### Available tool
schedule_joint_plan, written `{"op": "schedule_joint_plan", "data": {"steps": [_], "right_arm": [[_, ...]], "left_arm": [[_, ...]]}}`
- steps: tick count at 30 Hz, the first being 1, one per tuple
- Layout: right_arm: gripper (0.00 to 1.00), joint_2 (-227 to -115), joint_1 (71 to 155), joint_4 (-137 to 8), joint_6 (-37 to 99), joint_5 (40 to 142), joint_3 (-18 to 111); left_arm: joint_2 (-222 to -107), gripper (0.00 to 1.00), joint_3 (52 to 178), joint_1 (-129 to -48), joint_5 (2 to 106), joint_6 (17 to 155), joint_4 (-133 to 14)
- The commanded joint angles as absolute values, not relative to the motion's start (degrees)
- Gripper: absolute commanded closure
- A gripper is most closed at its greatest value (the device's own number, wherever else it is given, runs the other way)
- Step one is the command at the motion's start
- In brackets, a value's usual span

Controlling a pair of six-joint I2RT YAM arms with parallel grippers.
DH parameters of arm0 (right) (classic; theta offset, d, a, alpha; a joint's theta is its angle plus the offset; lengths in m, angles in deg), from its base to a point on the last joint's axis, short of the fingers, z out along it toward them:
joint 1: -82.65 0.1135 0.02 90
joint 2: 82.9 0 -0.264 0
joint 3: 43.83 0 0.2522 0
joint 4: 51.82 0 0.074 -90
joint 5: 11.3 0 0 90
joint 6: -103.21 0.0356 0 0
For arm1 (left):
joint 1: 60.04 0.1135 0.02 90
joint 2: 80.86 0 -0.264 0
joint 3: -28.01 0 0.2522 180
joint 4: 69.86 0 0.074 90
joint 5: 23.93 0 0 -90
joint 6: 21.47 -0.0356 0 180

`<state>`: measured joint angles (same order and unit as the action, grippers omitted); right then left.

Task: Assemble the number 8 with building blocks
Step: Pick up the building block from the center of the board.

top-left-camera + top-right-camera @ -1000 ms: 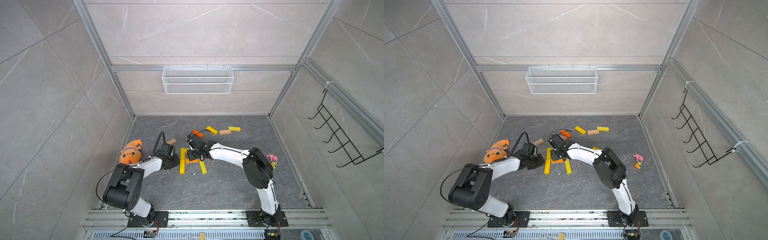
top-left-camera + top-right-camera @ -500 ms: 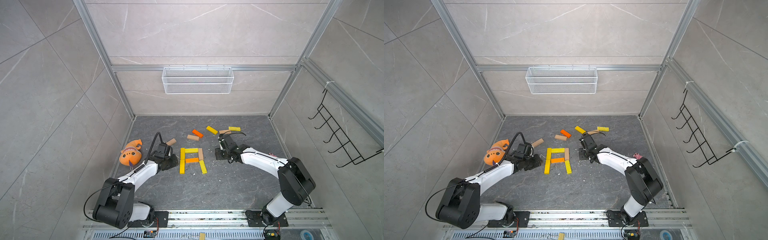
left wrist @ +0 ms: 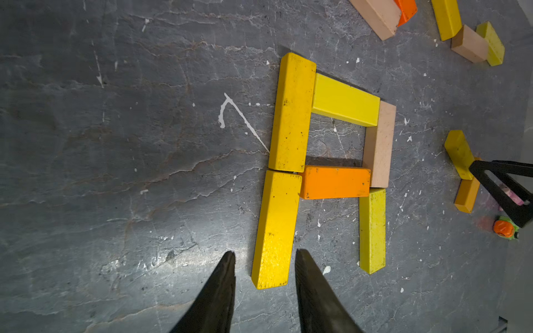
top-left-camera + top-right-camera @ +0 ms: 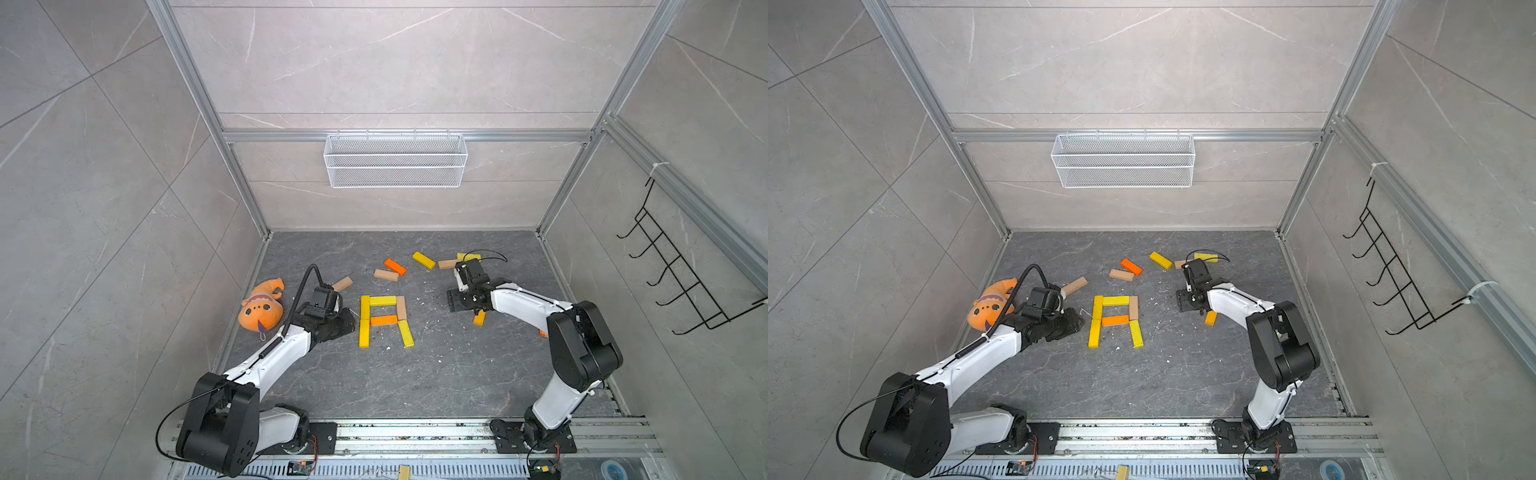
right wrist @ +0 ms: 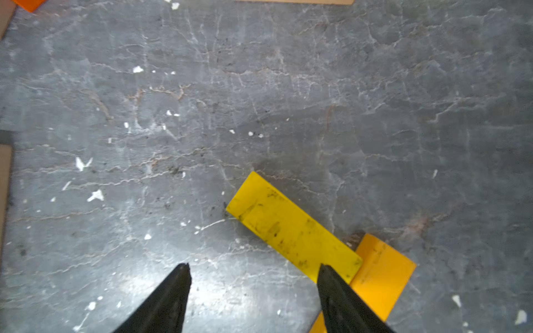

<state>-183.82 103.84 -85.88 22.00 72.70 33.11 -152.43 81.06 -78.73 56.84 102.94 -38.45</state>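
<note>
Your left end effector (image 3: 264, 251) is open only narrowly and holds nothing. In the left wrist view its fingers (image 3: 219, 294) frame one end of a yellow block (image 3: 277, 227), with a sliver of desk (image 3: 115, 173) showing on either side. In both top views it sits just beside the left column of the figure (image 4: 384, 300); you cannot tell whether it touches.

Your right end effector (image 5: 253, 265) is wide open and empty. One finger (image 5: 340, 302) overlaps the corner of a loose yellow block (image 5: 291, 230), which meets an amber block (image 5: 380, 274) at its end; contact cannot be judged. This pair lies right of the figure, toward the desk's right edge.

The figure lies flat at the middle of the desk. It has two yellow blocks end to end on the left and a yellow one across the far end. A tan block (image 4: 401, 307) and a yellow-green block (image 4: 406, 333) run down the right, and an orange block (image 4: 384, 320) crosses the middle. Six more blocks (image 4: 424, 260) lie scattered between the figure and the far edge. A plush (image 4: 261, 307) rests by the left edge.
</note>
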Motion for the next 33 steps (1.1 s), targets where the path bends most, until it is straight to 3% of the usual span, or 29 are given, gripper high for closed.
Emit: {"op": "schedule_joint_plan", "data": {"steps": [1,6,10,26,33], "right_arm": [[0.27,-186.21,102.49,-88.51,17.15,74.24,36.56],[0.27,-188.91,100.35,-90.49,13.96,80.71,39.50],[0.28,-191.01,99.73,-93.14,12.02,81.46,42.34],[0.41,-195.58,98.75,-97.84,10.64,79.48,45.27],[0.61,-195.32,98.89,-97.66,11.58,80.27,44.79]], "left_arm": [[-149.90,0.52,81.68,-78.55,54.30,100.89,-38.31],[-147.64,0.28,81.77,-78.49,51.49,98.29,-37.71],[-145.20,0.19,81.76,-78.51,52.12,97.80,-35.57],[-144.21,0.19,81.07,-78.52,52.36,98.67,-35.17],[-143.99,0.20,80.38,-78.49,52.34,99.20,-35.54]]}}
